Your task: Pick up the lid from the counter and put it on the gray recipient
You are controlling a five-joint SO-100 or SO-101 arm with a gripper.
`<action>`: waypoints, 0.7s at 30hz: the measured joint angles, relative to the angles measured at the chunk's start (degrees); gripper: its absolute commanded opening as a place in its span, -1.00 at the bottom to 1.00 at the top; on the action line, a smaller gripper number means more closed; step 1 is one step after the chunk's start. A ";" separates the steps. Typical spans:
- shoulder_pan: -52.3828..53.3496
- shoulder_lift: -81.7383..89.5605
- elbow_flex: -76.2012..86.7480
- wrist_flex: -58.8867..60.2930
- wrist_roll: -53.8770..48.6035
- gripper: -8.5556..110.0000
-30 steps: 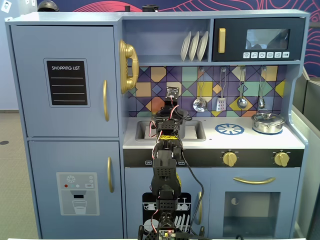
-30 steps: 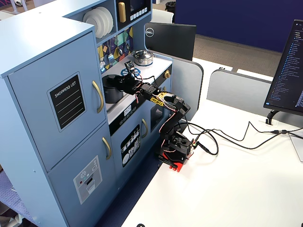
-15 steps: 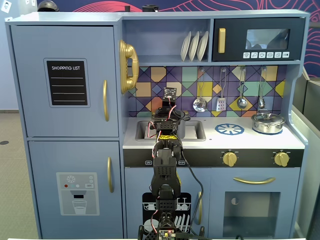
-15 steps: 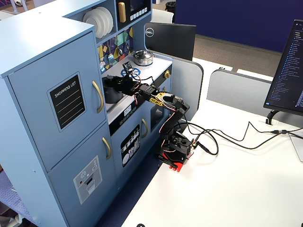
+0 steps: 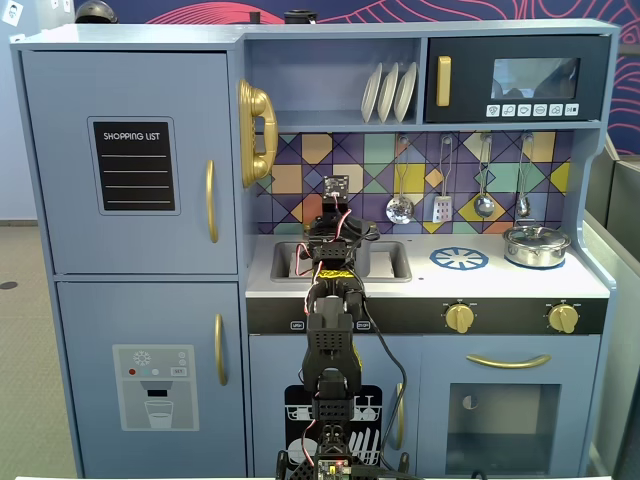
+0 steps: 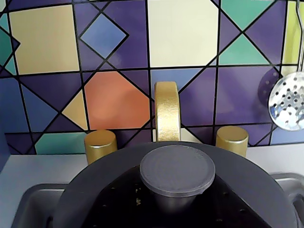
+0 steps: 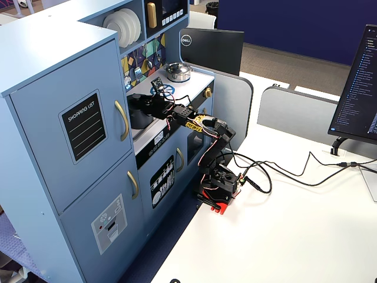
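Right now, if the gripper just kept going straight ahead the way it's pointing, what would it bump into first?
Probably the gold faucet right behind the lid, then the tiled wall. Depth is hard to judge, and the gripper itself isn't visible.

This is an office or lab room with a child's toy kitchen (image 5: 320, 250) set up as a robot test stand. The kitchen is a pale blue wooden play set: above its counter are a printed microwave (image 5: 520, 78), a rack of plates (image 5: 388, 92) and a coloured tile backsplash (image 6: 114, 57) with hanging utensils (image 5: 460, 190). Right of it in a fixed view stand a white desk (image 7: 283, 224), gray desk dividers (image 7: 294, 109), a Dell monitor (image 7: 211, 50) and a lit computer screen (image 7: 359, 88), with carpet behind.
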 measured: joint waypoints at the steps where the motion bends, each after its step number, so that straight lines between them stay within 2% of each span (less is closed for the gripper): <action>1: 0.00 0.00 -0.09 0.35 -0.88 -0.63; 3: 0.62 0.09 -0.09 0.62 -1.14 -0.54; 6: 2.37 0.88 -0.18 3.25 -1.14 -0.51; 15: 4.22 4.83 -0.18 9.05 -1.58 -0.53; 21: 4.22 11.69 -0.09 19.42 -1.23 -0.55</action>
